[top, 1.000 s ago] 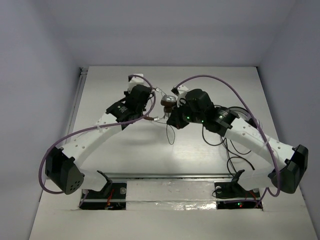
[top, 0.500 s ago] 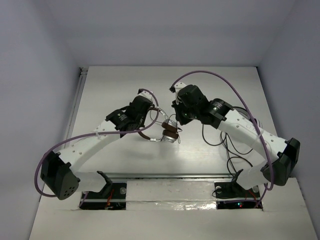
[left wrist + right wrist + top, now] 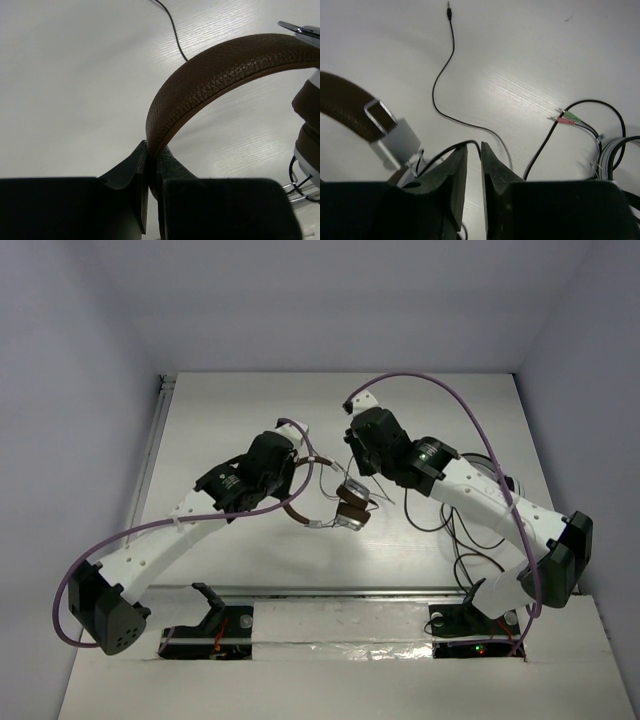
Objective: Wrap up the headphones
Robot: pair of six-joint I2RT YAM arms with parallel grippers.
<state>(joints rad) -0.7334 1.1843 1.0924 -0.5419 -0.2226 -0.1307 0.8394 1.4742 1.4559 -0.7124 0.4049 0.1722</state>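
The headphones (image 3: 348, 508) have come down the table (image 3: 230, 410) toward the arm bases since a second ago, carried by the left arm, and the right gripper (image 3: 481, 150) has pulled away from the ear cups, which it was right over before. The left gripper (image 3: 151, 157) is clenched on the brown headband (image 3: 225, 65): in the left wrist view its two black fingers press the leather strap flat between them, and the band arches up and to the right from the pinch. A brown ear pad (image 3: 307, 125) shows at the right edge of that view, with silver wire parts below it. From above, the headphones sit between the two arms, about mid-table, with the ear cups lying to the right of the left wrist and just below the right wrist.

The right gripper's jaws stand a narrow slit apart, released, with bare table showing through the gap. The thin black cable (image 3: 442, 75) arches across the fingertips (image 3: 457, 160) there; the slit is wider than the cable. From there the cable snakes up over the table to its plug (image 3: 448, 9) near the top edge. A silver slider (image 3: 387, 132) on the end of the headband shows at the left. Off to the right lies a second black lead with pink and green plugs (image 3: 567, 119), and beside it grey cable loops (image 3: 615, 150)
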